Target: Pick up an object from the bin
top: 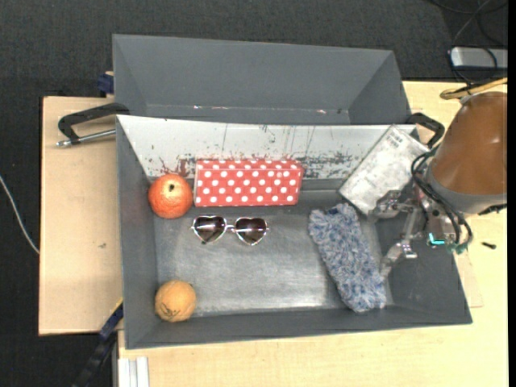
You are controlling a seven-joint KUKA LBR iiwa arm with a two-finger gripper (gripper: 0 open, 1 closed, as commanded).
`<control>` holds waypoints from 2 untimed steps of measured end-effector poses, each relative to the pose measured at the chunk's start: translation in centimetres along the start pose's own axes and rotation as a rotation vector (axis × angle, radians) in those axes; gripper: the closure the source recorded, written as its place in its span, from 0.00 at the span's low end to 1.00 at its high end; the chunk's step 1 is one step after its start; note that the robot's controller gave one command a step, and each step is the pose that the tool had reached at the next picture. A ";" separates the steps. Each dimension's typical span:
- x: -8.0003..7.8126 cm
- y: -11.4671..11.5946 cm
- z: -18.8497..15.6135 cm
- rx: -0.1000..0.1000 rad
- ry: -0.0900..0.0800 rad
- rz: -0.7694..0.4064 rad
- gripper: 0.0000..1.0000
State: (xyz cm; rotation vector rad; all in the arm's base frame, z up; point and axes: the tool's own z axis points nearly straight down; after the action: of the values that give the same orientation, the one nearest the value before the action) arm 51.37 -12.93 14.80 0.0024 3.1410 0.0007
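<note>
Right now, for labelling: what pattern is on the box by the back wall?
The box is red with white dots, camera view.

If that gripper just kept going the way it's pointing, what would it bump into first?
The gripper points downward, so probably the bin floor just beside the blue-grey knitted cloth; it might brush the cloth's edge, as depth is unclear.

A red box with white dots (248,183) lies against the back wall of the grey bin (133,248), and a red apple (170,197) sits just beside its left end. Heart-shaped sunglasses (230,230) lie in front of the box. An orange (175,300) rests alone in the near left corner, and a white crinkled packet (377,176) leans at the back right.
</note>
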 end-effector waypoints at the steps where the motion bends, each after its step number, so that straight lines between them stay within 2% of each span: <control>1: -0.1 0.0 -0.1 0.001 -0.002 -0.002 0.00; 2: 0.4 1.3 2.4 0.001 -0.003 -0.313 0.00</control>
State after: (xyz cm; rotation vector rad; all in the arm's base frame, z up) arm 51.02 -11.67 12.41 -0.4862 3.1004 -0.0005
